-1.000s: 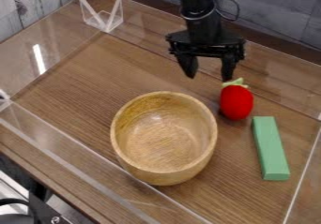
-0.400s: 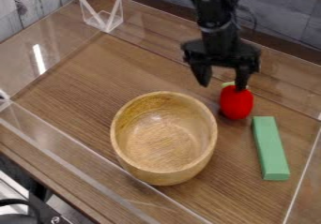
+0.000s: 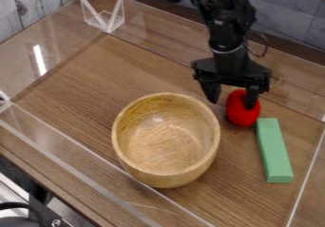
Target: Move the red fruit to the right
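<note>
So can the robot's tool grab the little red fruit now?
Probably yes. The tool is open and right over the red fruit, with fingers on either side. The bowl sits apart from it and the green block's upper end is right by it, but nothing seems to block it.

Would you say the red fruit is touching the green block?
Cannot tell. In the camera view the red fruit sits right at the green block's upper end, with no clear gap or contact visible.

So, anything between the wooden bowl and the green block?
Only bare tabletop in the camera view; the wooden bowl and green block sit apart.
</note>
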Tool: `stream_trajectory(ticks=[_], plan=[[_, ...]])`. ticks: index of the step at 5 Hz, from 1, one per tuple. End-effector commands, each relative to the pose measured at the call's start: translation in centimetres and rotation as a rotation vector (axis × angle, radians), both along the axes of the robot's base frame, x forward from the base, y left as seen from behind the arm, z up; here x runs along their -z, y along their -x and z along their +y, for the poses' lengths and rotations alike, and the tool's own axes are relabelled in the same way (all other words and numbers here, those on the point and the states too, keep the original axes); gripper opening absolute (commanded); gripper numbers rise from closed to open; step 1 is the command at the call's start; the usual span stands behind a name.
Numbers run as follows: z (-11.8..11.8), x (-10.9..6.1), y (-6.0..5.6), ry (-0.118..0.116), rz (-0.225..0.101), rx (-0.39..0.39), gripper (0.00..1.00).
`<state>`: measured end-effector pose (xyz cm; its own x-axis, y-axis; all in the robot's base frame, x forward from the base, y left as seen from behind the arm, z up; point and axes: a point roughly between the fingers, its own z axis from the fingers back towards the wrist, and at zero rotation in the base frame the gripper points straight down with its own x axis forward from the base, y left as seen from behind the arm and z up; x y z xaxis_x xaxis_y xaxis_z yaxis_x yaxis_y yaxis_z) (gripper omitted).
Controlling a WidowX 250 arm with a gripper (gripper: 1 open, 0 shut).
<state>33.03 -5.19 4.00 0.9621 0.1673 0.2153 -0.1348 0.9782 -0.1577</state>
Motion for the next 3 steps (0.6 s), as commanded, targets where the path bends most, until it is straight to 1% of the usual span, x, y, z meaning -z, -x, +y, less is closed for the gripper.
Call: stream_trajectory(ticks=[1,2,3], plan=[[-0.35,-0.98,-0.93,-0.012,-0.028,0.008,0.00],[-0.48,-1.15,-1.10,-0.007,-0.042,-0.006,0.00],[-0.33,-0.90,-1.63,-0.006,-0.052,-0.021,0.00]])
